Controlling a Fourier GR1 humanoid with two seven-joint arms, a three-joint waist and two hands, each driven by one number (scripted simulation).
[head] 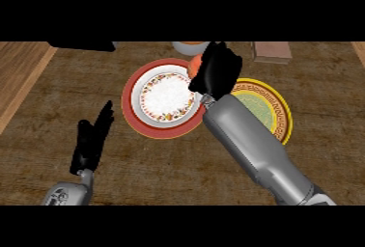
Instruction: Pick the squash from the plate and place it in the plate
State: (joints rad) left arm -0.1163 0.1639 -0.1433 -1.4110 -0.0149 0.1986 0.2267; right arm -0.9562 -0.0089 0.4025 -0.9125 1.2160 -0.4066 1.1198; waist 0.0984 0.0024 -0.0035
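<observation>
Only an orange sliver of the squash shows, at the far right rim of the red-rimmed plate, which has a white, flower-patterned middle. My right hand covers the rest of the squash, its fingers curled round it. To the right lies a yellow-rimmed plate with a green middle, its left half hidden under my right forearm. My left hand rests open at the lower left, fingers straight and pointing away, holding nothing and well clear of both plates.
A pale bowl stands at the back just behind the red-rimmed plate, and a pinkish box sits at the back right. A black object lies at the far left edge. A lighter wooden strip borders the counter's left side.
</observation>
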